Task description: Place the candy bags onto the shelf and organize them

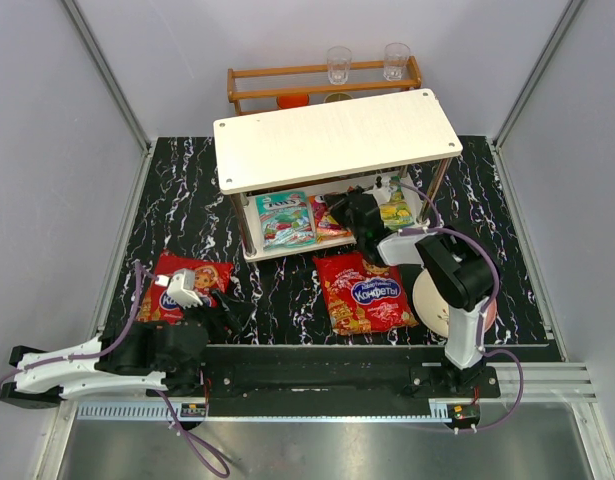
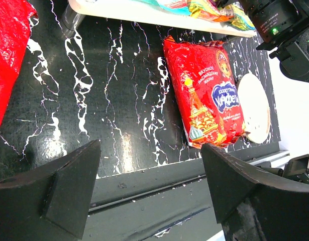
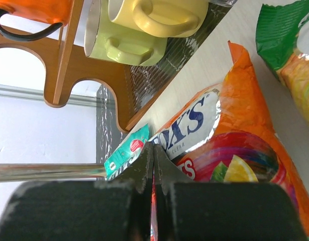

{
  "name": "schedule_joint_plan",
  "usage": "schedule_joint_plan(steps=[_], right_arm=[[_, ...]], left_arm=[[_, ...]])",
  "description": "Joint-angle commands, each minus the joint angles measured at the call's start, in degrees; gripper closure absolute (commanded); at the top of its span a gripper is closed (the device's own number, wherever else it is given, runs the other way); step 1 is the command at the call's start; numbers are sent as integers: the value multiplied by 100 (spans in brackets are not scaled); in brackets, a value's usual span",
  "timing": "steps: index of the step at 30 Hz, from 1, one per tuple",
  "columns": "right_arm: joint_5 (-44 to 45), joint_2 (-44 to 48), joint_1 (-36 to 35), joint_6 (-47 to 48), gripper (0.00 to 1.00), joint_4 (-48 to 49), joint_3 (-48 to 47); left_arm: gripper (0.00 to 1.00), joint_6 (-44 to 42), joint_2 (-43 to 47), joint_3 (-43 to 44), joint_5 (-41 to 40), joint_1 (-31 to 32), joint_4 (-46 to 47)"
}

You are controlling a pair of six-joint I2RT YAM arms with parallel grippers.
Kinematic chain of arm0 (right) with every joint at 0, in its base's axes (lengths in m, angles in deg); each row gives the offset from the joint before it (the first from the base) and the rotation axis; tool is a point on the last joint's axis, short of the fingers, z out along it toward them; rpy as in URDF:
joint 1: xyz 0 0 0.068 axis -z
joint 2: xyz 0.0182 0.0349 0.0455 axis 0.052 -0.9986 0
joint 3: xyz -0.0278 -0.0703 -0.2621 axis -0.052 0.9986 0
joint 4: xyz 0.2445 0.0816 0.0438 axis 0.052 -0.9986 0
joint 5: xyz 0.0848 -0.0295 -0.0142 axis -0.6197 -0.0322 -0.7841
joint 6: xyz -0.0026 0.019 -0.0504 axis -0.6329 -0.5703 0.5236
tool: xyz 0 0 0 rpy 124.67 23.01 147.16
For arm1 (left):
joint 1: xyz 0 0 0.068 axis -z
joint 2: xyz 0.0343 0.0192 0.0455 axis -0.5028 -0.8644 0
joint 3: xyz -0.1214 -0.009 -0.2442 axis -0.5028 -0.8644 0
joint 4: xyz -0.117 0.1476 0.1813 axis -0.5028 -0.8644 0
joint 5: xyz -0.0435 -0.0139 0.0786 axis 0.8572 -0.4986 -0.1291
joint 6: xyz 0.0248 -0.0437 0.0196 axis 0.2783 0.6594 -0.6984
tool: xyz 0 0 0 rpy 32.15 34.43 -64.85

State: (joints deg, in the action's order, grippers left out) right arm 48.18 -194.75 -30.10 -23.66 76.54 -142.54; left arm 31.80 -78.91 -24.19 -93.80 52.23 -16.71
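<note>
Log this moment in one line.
left gripper open by left large red bag | right gripper shut at red-orange bag on shelf lower tier | second large red bag on table

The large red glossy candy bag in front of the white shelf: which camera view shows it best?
The left wrist view: the large red glossy candy bag lies whole and uncovered, its blue label clear. The top external view shows the bag whole but smaller. The right wrist view does not show it.
</note>
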Motion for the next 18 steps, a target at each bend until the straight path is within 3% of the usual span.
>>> schedule_joint_plan(steps=[1, 7, 11, 14, 16, 18], right_arm=[[-87, 391, 38, 365, 100, 93, 262], [-676, 1181, 144, 550, 100, 261, 323], [-921, 1745, 153, 445, 98, 190, 867], [-1001, 2377, 153, 427, 94, -63, 1552], [-1019, 3114, 144, 496, 81, -660, 2086], [-949, 4165, 135, 611, 76, -1517, 2448]], left_arm=[[16, 7, 28, 3, -73, -15, 80], [16, -98, -147, 205, -178, -15, 71], [16, -134, -279, 319, -213, -15, 71], [16, -90, -376, 346, -205, -15, 106], [16, -89, -481, 223, -47, -15, 464], [16, -230, -814, -22, 321, -15, 913]])
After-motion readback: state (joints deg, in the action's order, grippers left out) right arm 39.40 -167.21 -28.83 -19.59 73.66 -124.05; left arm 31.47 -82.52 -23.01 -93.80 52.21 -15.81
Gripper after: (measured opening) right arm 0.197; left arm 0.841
